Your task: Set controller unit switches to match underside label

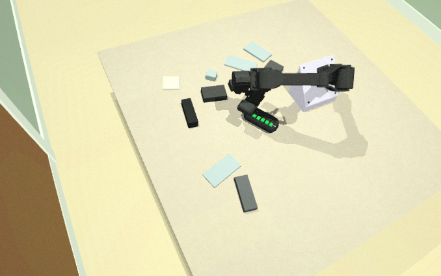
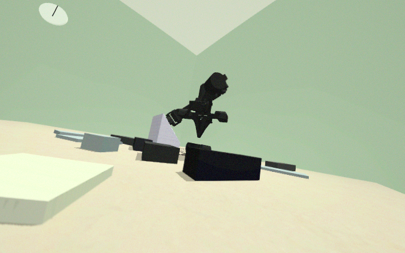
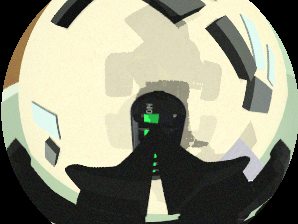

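Observation:
The dark grey controller unit [image 1: 265, 125] [image 2: 198, 146] [image 3: 159, 101] sits base down on the bench, its switches facing up. Several bright green switch ends show in a row in the top view. In the wrist view the end switch [image 3: 151, 118] shows green beside the printed ON; the fingers hide much of the row. The underside label is out of sight. My gripper [image 2: 199, 135] [image 3: 154, 132] is shut and empty, pointing down. Its tips hang a little above the unit in the exterior view. In the top view the gripper body covers one end of the unit.
A black block [image 1: 189, 112] [image 2: 227, 165] and a dark block [image 1: 213, 93] [image 2: 159, 153] lie near the unit. A lavender wedge [image 1: 296, 92] [image 2: 161, 131] stands beneath the arm. A pale blue plate [image 1: 222, 170] and grey bar [image 1: 246, 193] lie on the unit's other side.

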`<action>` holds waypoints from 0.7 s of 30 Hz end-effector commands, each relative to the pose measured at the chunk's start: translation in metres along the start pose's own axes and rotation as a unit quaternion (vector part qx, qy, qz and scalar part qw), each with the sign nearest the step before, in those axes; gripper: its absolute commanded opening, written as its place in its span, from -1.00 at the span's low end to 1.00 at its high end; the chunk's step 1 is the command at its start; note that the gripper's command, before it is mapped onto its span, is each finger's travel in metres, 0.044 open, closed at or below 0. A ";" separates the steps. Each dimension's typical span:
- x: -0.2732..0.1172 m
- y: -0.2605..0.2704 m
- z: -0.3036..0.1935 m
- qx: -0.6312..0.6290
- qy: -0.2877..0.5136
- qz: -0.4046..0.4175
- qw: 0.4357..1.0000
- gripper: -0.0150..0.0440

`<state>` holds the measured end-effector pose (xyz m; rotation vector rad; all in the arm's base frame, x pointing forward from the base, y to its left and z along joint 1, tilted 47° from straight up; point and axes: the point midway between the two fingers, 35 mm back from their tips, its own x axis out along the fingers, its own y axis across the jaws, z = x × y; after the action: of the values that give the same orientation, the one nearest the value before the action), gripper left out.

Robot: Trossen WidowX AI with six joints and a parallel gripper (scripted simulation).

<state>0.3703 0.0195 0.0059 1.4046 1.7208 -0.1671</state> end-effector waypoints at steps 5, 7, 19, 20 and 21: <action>-0.013 0.002 -0.007 -0.007 -0.004 0.002 1.000 -0.49; -0.015 -0.001 -0.026 -0.006 -0.004 0.001 1.000 -0.49; -0.016 -0.008 -0.051 -0.004 -0.003 0.001 1.000 -0.49; -0.016 -0.007 -0.049 -0.007 -0.004 0.001 1.000 -0.49; -0.016 -0.008 -0.051 -0.004 -0.003 0.001 1.000 -0.49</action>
<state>0.3382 0.0343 0.0440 1.3906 1.7089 -0.1561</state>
